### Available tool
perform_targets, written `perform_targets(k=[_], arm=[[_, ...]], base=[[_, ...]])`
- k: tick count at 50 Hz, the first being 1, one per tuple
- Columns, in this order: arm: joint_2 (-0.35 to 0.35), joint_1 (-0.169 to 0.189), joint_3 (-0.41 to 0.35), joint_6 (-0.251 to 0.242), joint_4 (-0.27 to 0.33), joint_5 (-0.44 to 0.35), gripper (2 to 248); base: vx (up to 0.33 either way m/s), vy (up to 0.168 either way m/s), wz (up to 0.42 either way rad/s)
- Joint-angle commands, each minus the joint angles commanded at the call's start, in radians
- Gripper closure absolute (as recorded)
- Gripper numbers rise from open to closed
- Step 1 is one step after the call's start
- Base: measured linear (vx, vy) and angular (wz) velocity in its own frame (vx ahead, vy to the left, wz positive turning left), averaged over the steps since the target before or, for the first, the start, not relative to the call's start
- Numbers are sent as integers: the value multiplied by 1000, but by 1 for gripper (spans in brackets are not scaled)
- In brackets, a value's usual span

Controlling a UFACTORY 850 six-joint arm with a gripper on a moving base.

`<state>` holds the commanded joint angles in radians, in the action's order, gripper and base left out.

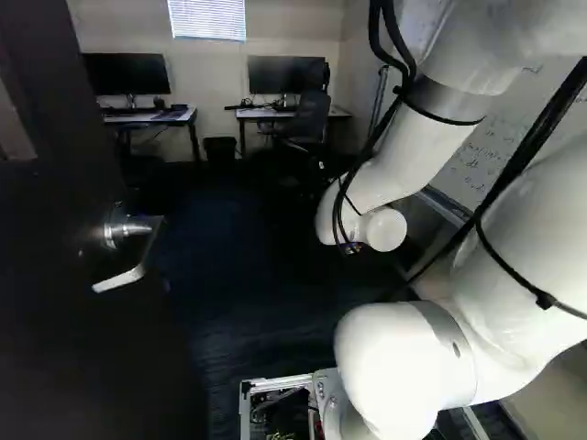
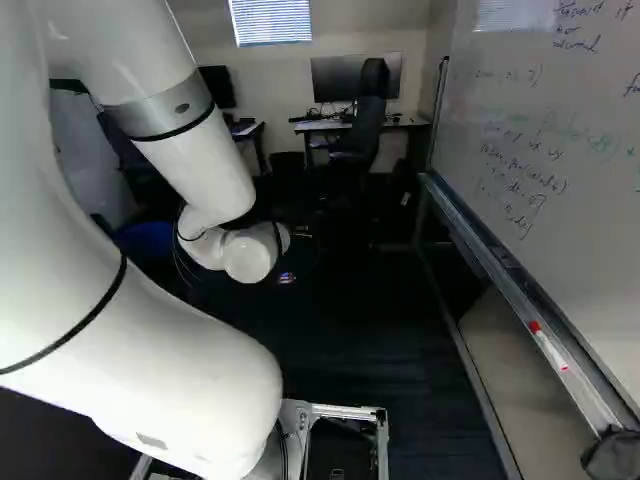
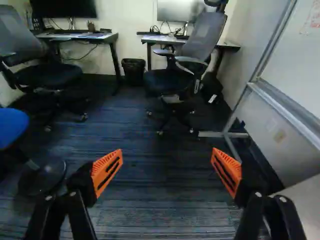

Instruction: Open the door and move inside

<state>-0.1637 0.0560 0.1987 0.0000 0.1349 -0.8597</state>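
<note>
Could clip door handle [image 1: 136, 227] or whiteboard rail [image 2: 512, 285] by steering off-centre; pinching nothing, with gripper [image 3: 167, 151] spread wide

The handle [image 1: 135, 229] is gleaming like polished metal; the door [image 1: 64, 321] is looking smooth. The arm [image 2: 165, 360] is looking smooth and glossy, the whiteboard [image 2: 570, 125] is shining, and the carpet [image 3: 160, 200] is looking matt and rough.

A dark door [image 1: 55, 238], apparently open, stands left of the white arm [image 1: 408, 165].
</note>
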Motion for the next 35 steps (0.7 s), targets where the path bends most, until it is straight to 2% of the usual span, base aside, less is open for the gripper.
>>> perform_targets(k=[35], arm=[[0,0,0,0,0,0,3]], base=[[225,5,-11]])
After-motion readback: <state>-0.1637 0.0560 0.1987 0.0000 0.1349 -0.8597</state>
